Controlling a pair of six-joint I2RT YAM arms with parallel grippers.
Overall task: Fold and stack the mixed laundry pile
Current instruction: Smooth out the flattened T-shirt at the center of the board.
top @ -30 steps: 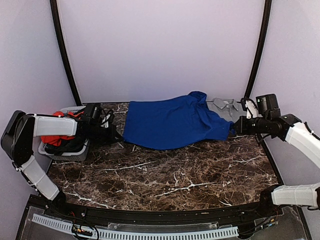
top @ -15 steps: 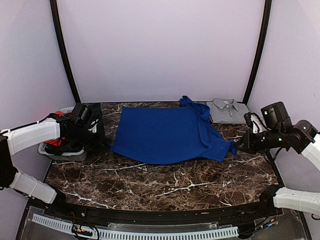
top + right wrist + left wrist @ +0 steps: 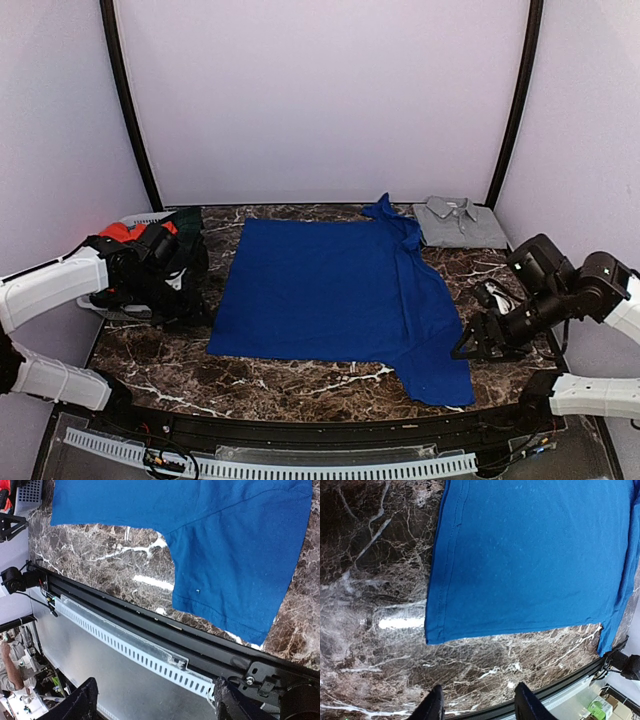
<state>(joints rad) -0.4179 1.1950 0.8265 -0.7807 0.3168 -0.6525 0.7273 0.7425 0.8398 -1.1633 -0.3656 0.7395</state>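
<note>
The royal-blue T-shirt (image 3: pixel 320 290) lies spread flat across the middle of the tabletop (image 3: pixel 300 375). Its upward face is plain blue. The stitched hem points to the left edge, and one sleeve reaches almost to the near edge on the right. A folded grey shirt (image 3: pixel 460 222) sits at the far right corner. At the left edge a small basket (image 3: pixel 145 216) holds a red-orange garment (image 3: pixel 125 232) and dark cloth (image 3: pixel 185 225).

The left gripper (image 3: pixel 479 690) hovers above bare stone near the hem's near corner, its fingers apart with nothing between them. The right gripper (image 3: pixel 155 690) hangs above the near edge by the sleeve, its fingers wide apart and also holding nothing.

The tabletop is glossy dark brown marble with white veins. A perforated white strip (image 3: pixel 270 465) runs along its near edge. Pale lilac walls enclose it, with a black curved pole (image 3: pixel 125 100) at each far corner.
</note>
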